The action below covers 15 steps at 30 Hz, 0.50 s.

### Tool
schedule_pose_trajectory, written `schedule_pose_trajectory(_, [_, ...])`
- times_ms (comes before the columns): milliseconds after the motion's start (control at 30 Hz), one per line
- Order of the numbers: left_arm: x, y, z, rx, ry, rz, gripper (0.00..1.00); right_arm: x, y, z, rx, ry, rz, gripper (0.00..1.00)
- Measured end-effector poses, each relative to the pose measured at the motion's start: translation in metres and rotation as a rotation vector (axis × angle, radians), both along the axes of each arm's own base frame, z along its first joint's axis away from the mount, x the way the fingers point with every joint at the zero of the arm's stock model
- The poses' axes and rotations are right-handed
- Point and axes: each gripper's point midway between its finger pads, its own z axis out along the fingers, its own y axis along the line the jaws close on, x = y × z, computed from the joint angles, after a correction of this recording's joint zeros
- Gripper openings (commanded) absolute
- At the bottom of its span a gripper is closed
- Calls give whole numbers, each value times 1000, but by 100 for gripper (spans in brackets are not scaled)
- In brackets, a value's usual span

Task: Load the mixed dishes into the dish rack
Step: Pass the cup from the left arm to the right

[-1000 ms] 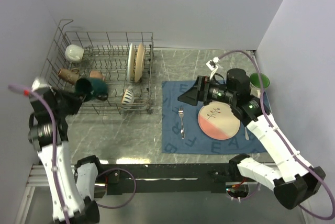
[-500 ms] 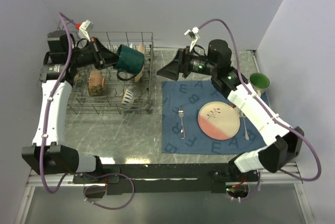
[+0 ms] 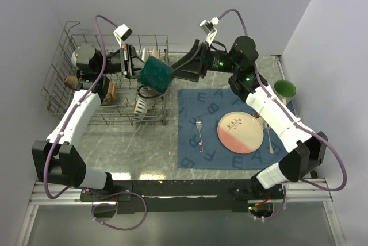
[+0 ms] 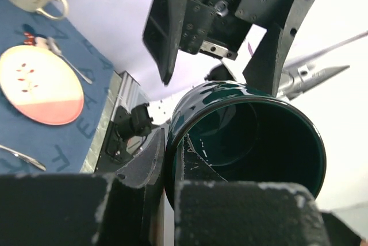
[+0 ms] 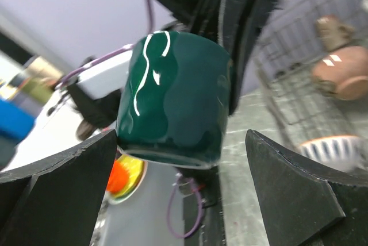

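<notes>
As green mug (image 3: 156, 75) swung to rack (image 3: 62, 50) edge | L end effector (image 3: 142, 69) grips it | R end effector (image 3: 177, 69) spread wide, nearer

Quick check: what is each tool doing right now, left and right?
Left tool: closed on the rim of the dark green mug.
Right tool: open, one finger on either side of that mug, not gripping it.

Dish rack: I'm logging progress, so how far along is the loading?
Done: a striped bowl and a brown mug sit in the dish rack. In hand: left fingers grip the dark green mug, right fingers open beside it. Left: plate, fork, spoon and green-lined cup on the placemat.
</notes>
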Motion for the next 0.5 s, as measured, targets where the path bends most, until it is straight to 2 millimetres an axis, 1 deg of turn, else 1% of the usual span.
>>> schedule_pose_trajectory(100, [-8, -8, -1, 4, -20, -46, 1, -8, 1, 1, 6, -1, 60, 100])
schedule_pose_trajectory(233, [-14, -16, -5, 30, -43, -106, 1, -10, 4, 1, -13, 7, 122, 100])
schedule_pose_trajectory(333, [-10, -20, -2, 51, -91, -128, 1, -10, 7, -1, -35, 21, 169, 100])
schedule_pose_trajectory(400, [-6, -20, -2, 65, -131, -130, 1, -13, 6, -6, -54, 40, 192, 100])
schedule_pose_trajectory(500, [0, -22, -8, 85, -143, -130, 1, -18, 4, -17, -88, 57, 226, 100])
